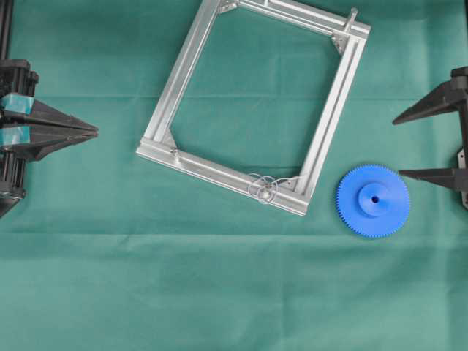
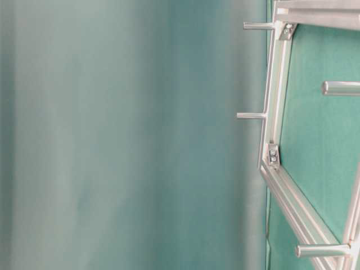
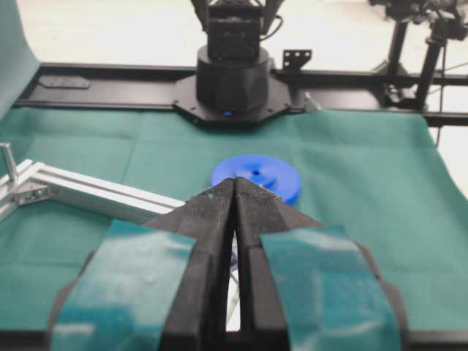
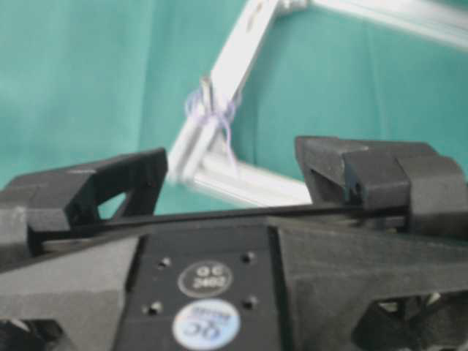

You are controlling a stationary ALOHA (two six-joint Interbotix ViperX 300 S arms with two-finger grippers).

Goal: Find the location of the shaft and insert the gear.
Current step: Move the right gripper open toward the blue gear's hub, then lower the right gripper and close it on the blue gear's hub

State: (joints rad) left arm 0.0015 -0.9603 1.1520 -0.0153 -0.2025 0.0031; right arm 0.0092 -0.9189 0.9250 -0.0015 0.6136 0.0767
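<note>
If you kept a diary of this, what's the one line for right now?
gear: flat on cloth, untouched | shaft: bare, on frame | right end effector: open, empty | left end effector: shut, empty

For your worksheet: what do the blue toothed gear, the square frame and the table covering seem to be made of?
Blue toothed gear: probably moulded plastic, matte and evenly coloured. Square silver frame: likely aluminium, brushed grey with grooved rails. Green table covering: seemingly cloth, with faint creases.

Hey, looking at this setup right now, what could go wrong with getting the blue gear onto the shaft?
1. The gear lies flat on the cloth, so the open right gripper may slip on its thin toothed edge.
2. The shaft is narrow and ringed by wire loops, which could snag the gear's small hole.
3. A bare peg at the frame's far corner could be mistaken for the shaft.
</note>
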